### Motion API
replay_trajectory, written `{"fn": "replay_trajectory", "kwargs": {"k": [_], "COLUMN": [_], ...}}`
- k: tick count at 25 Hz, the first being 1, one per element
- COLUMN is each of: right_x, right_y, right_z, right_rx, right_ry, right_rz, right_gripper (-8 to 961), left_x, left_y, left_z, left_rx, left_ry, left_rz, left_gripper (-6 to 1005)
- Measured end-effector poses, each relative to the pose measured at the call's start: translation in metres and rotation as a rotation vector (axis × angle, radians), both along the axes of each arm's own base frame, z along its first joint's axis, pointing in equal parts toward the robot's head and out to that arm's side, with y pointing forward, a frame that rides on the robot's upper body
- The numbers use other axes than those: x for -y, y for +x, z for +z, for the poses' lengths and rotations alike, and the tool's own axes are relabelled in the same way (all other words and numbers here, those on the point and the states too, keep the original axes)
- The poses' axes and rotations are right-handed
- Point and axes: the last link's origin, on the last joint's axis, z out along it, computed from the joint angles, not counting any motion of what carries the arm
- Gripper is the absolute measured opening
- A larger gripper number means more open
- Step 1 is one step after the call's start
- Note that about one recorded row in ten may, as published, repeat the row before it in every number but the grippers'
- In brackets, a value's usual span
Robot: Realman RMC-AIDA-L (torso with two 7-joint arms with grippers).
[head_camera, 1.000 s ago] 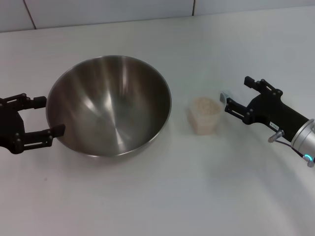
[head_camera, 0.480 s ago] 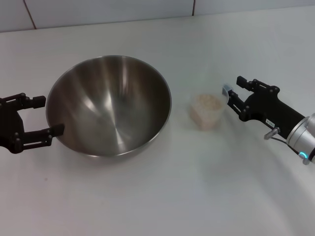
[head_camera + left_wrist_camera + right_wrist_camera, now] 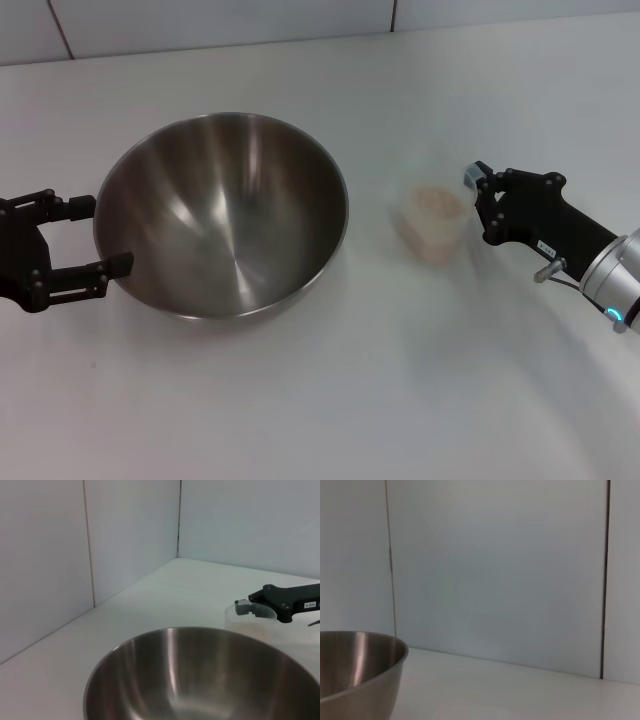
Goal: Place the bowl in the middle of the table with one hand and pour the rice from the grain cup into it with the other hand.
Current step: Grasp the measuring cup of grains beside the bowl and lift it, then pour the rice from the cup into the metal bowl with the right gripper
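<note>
The steel bowl (image 3: 220,215) sits left of centre on the white table (image 3: 330,400). It also shows in the left wrist view (image 3: 200,675) and the right wrist view (image 3: 355,670). My left gripper (image 3: 85,238) is open at the bowl's left rim and holds nothing. The clear grain cup (image 3: 432,225) with rice (image 3: 433,200) is right of the bowl, slightly tilted. My right gripper (image 3: 478,205) is against the cup's right side, shut on it. The right gripper (image 3: 250,607) shows at the cup's rim (image 3: 250,625) in the left wrist view.
A pale tiled wall (image 3: 200,25) runs along the table's far edge. Bare tabletop lies in front of the bowl and cup, and between them.
My right gripper has rolled and closed in on the cup. The cup has shifted right and tilted with it. The left gripper and the bowl have not moved.
</note>
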Motion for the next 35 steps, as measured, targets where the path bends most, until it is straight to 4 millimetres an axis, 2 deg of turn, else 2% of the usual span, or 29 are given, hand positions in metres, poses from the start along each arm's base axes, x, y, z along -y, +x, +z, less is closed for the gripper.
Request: {"fn": "replay_trajectory", "kwargs": {"k": [5,8,9,10,13,14,15,16,21,23,24,25,26,28,29,30,33,35], "right_x": [0.001,0.004,0.007,0.007,0.006,-0.002,-0.002,-0.007,-0.038,-0.042,-0.041,-0.041,-0.039,-0.036,-0.032,-0.032,-0.025,-0.021], "right_y": [-0.001,-0.005,-0.011,-0.011,-0.031,-0.048,-0.048,-0.057,-0.103,-0.118,-0.129,-0.129,-0.134,-0.139,-0.143,-0.143,-0.148,-0.15], "right_z": [0.004,0.016,0.027,0.027,0.046,0.051,0.051,0.051,0.024,0.007,-0.007,-0.007,-0.014,-0.027,-0.038,-0.038,-0.048,-0.052], "right_rx": [-0.017,-0.051,-0.082,-0.082,-0.115,-0.1,-0.1,-0.089,0.128,0.283,0.439,0.439,0.518,0.717,0.893,0.893,1.102,1.175], "right_ry": [0.026,0.109,0.185,0.185,0.306,0.362,0.362,0.379,0.435,0.484,0.536,0.536,0.561,0.617,0.662,0.662,0.728,0.759], "right_rz": [0.008,0.049,0.097,0.097,0.234,0.329,0.329,0.37,0.529,0.589,0.641,0.641,0.667,0.72,0.771,0.771,0.86,0.92], "right_gripper": [13,13,12,12,12,12,12,11,11,12,12,12,12,13,13,13,12,11], "left_x": [0.0,0.0,0.0,0.0,0.0,-0.001,-0.001,-0.002,-0.002,-0.002,-0.002,-0.002,-0.002,-0.002,-0.002,-0.002,-0.003,-0.003], "left_y": [0.0,0.001,0.0,0.0,0.001,0.001,0.002,0.002,0.003,0.002,0.002,0.002,0.002,0.003,0.003,0.003,0.003,0.004], "left_z": [0.0,0.0,0.0,0.0,0.0,0.0,0.0,0.0,0.0,0.0,0.0,0.0,0.0,0.0,0.0,0.0,0.0,0.0], "left_rx": [-0.001,-0.001,-0.001,-0.001,-0.001,-0.001,-0.001,-0.001,-0.008,-0.023,-0.035,-0.035,-0.038,-0.042,-0.042,-0.043,-0.043,-0.043], "left_ry": [-0.001,-0.001,-0.001,-0.001,-0.002,-0.002,-0.002,-0.003,-0.003,-0.008,-0.013,-0.013,-0.015,-0.016,-0.015,-0.015,-0.015,-0.015], "left_rz": [-0.002,-0.003,-0.003,-0.004,-0.005,-0.006,-0.008,-0.011,-0.017,-0.016,-0.014,-0.014,-0.015,-0.016,-0.017,-0.017,-0.018,-0.02], "left_gripper": [802,802,802,802,802,802,802,802,802,802,802,802,802,802,802,802,802,802]}}
